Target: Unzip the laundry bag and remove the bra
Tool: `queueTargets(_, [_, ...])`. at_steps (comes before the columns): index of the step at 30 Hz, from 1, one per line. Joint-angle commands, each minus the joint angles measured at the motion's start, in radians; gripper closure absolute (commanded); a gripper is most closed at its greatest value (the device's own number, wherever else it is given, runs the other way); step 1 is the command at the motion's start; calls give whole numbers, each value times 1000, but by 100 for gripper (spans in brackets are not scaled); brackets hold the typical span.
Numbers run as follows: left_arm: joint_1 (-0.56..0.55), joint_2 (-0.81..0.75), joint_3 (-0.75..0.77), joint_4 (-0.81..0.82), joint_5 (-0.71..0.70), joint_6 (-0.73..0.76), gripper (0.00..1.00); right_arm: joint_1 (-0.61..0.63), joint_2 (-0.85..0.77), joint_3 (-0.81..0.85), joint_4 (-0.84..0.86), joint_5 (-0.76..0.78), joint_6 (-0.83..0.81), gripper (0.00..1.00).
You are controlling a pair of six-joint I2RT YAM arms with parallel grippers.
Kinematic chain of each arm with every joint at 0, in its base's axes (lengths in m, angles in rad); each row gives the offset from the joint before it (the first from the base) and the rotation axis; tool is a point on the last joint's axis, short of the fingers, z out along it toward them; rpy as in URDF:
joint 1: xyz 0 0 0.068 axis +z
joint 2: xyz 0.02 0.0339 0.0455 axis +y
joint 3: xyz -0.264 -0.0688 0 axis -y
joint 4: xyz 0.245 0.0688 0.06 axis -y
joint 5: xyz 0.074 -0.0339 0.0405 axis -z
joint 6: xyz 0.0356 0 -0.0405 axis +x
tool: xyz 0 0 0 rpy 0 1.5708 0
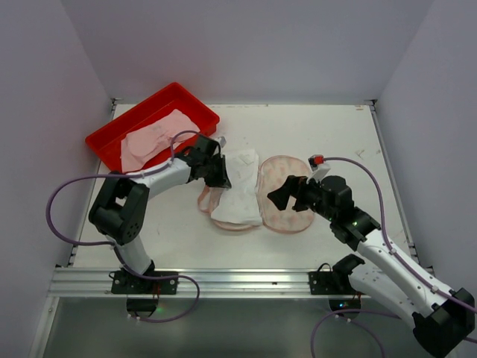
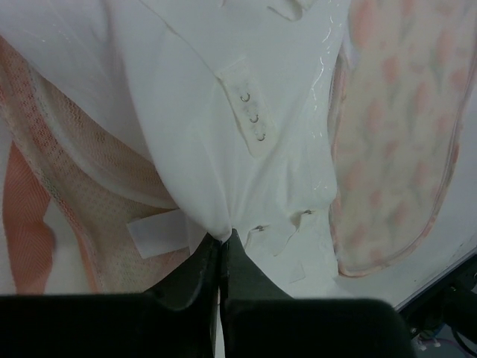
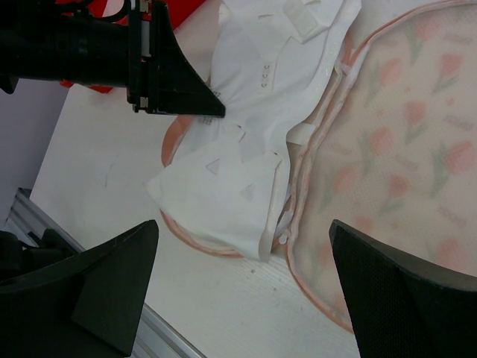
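The laundry bag (image 1: 287,195) lies unzipped and spread open on the table, its tulip-print half to the right and its mesh-lined half (image 2: 89,216) to the left. The white bra (image 1: 240,190) lies crumpled over the left half. My left gripper (image 1: 220,173) is shut on the bra's middle fold (image 2: 194,112), and in the left wrist view its jaws (image 2: 223,242) pinch white fabric. My right gripper (image 1: 282,192) is open and empty, hovering over the bag's tulip-print half. In the right wrist view (image 3: 246,298) the bra (image 3: 223,186) and bag (image 3: 402,149) lie between its fingers.
A red tray (image 1: 112,138) holding a pink cloth (image 1: 156,138) stands at the back left, just behind my left arm. The table's aluminium front rail (image 1: 223,280) runs along the near edge. White walls enclose the left, back and right.
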Motion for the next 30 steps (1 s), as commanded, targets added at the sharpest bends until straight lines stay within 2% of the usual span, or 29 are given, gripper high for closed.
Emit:
queueTargets(1, [-13,-53,39,-5,39,12,99,-1,2,4,37,16,-12,1])
queueTargets(7, [-47,-196,74,-1,46,31,100,-1,-49,29,-2,48,-23,1])
queueTargets(11, [-47,-267,149,-5,46,33,100,-1,-104,56,-30,102,-32,1])
queueTargets(14, [-44,-302,201,-11,22,30,100,-1,-141,75,-42,117,-41,1])
queueTargets(17, [-30,-345,250,12,-59,-16,100,-1,-156,101,-59,157,-58,1])
queueTargets(20, [48,-374,276,34,-133,-97,100,-3,-153,124,-65,156,-69,1])
queueTargets(24, [230,-365,345,51,-127,-188,100,-1,-133,142,-65,133,-76,1])
queueTargets(28, [319,-360,425,74,-217,-241,100,-1,-109,162,-65,123,-92,1])
queueTargets(30, [353,-360,445,104,-306,-286,100,-1,-100,167,-56,123,-96,1])
